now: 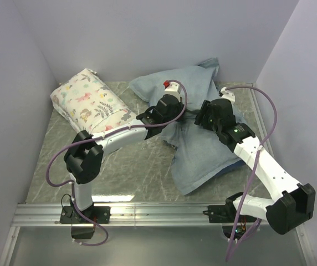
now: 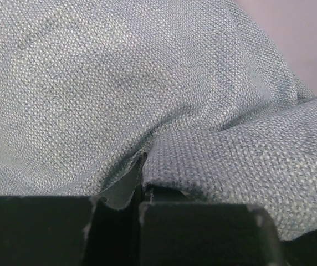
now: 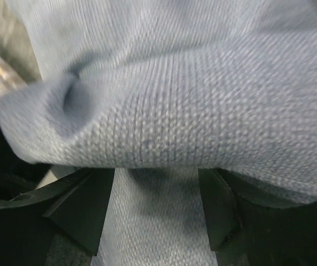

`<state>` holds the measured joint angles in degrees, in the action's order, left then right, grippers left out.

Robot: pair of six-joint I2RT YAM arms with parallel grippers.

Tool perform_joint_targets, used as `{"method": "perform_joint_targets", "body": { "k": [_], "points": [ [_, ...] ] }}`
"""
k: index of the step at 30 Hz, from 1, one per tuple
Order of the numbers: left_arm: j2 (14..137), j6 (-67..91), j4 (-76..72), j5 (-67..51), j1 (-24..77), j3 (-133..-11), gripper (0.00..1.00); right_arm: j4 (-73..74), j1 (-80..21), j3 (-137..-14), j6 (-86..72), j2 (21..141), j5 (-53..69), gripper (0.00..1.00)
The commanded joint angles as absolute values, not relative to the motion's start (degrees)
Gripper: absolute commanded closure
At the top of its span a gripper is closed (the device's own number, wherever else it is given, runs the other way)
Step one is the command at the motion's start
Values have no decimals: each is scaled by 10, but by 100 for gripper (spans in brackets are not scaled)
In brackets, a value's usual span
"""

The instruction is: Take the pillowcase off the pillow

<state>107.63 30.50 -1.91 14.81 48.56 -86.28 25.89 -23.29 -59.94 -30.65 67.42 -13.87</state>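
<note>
Left wrist view shows the left gripper (image 2: pixel 140 191) with its black fingers (image 2: pixel 203 233) closed almost together, a small fold of the pillowcase (image 2: pixel 147 83) nipped in the slit between them. The right gripper (image 3: pixel 156 191), a little blurred, has its fingers (image 3: pixel 86 210) spread wide. Grey-blue cloth lies between them, and a thick fold is draped across just above.

From overhead, both grippers sit close together on the middle of the pillowcase, the left one to the left. The cloth shows its lighter grey-blue side. Its far part bulges near the back wall, and its near part lies flat and limp on the table (image 1: pixel 131 160). The pillow is hidden under the cloth. A smaller floral pillow (image 1: pixel 92 102) lies just left of the case, at far left.
</note>
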Motion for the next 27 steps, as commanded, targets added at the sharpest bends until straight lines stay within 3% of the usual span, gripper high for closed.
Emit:
{"method": "perform_joint_targets", "body": {
  "k": [1, 8, 11, 12, 15, 27],
  "points": [
    [1077, 310, -42, 134, 483, -884, 99, 219, -236, -623, -325, 668, -206, 31],
    [1078, 313, -46, 129, 483, -875, 99, 197, -235, -619, -330, 686, -218, 35],
    [1078, 315, -44, 128, 483, -876, 98, 199, -230, -631, -328, 720, -212, 52],
    [1078, 314, -44, 130, 484, -876, 98, 200, -228, -632, -328, 728, -211, 73],
    [1080, 308, -43, 134, 481, -879, 97, 212, -228, -624, -323, 713, -195, 100],
    [1157, 335, -33, 90, 397, -949, 100, 351, -229, -493, -372, 374, -19, 100]
  ]
}}
